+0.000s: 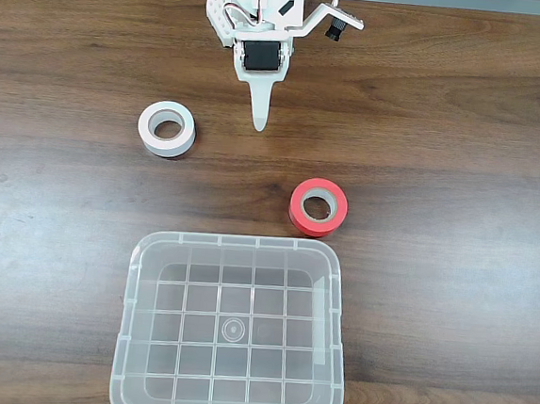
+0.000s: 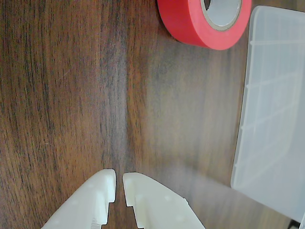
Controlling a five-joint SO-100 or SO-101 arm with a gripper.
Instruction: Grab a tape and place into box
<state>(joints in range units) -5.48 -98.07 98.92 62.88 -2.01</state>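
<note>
Hand [image 2: 119, 179] (nearly closed) above table [image 2: 71, 95]

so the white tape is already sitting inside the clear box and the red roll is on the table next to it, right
Not quite. In the fixed view the white tape lies on the table, well clear of the clear box, which holds nothing. The red roll is indeed on the table, just beyond the box's rim.
</note>
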